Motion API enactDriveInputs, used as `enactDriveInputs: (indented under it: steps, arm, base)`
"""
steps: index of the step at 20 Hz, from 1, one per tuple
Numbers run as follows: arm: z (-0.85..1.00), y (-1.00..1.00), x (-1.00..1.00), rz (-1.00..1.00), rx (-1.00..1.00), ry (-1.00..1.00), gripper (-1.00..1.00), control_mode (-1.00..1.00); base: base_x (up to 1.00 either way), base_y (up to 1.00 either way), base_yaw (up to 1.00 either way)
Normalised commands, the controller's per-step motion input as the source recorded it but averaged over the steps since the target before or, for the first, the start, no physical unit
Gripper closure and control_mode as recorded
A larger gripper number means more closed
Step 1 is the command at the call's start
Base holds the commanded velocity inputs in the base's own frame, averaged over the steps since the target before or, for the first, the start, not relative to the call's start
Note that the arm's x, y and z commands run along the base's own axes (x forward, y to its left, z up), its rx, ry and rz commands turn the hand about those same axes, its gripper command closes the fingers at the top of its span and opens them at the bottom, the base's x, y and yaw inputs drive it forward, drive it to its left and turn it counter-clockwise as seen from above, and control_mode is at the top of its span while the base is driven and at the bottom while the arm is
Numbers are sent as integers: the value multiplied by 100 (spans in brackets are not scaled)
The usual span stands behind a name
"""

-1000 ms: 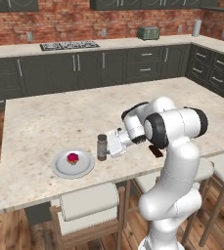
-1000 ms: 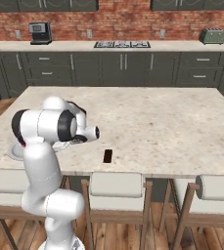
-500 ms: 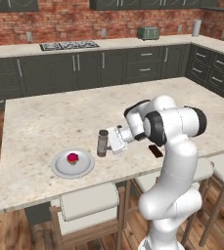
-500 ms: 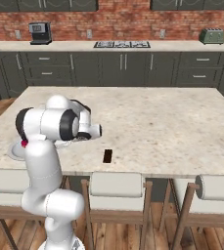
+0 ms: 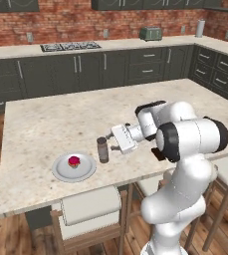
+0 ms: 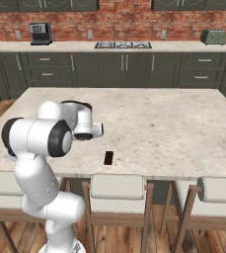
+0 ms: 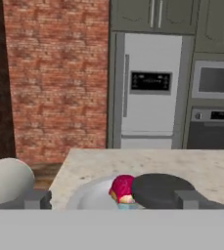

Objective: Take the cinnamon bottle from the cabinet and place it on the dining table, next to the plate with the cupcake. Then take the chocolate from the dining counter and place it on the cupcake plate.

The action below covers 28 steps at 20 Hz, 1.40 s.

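- Left base view, lower centre: one plate point(image 5: 74, 168), one cupcake point(image 5: 74, 161) on it, one cinnamon bottle point(image 5: 102, 150) upright just right of the plate, near the dining table's point(image 5: 46, 124) front edge.
- The gripper point(image 5: 110, 144) stands open to the right of the bottle, not pinching it.
- Bare stone reaches far behind them.
- Right base view adds one chocolate point(image 6: 108, 157), centre, near the front edge.
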Motion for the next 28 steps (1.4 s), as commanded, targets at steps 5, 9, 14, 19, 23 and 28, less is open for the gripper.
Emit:
enactDriveInputs:
  steps: [5, 9, 14, 19, 23, 28]
  arm:
    - [96, -38, -55, -2, 1, 2, -100, -100]
    - [100, -39, -56, 0, 0, -1, -100, -100]
    - [99, -33, -69, -2, -12, -2, -100, -100]
    - [87, -15, -40, -15, -25, 8, -100, -100]
    - [0, -1, -17, -47, -16, 38, -100, -100]
    - [-23, -1, -15, -44, -23, 40, -100, -100]
  base:
    - [0, 0, 0]
    - [0, 0, 0]
    - [0, 0, 0]
    - [0, 0, 0]
    - [0, 0, 0]
    - [0, 0, 0]
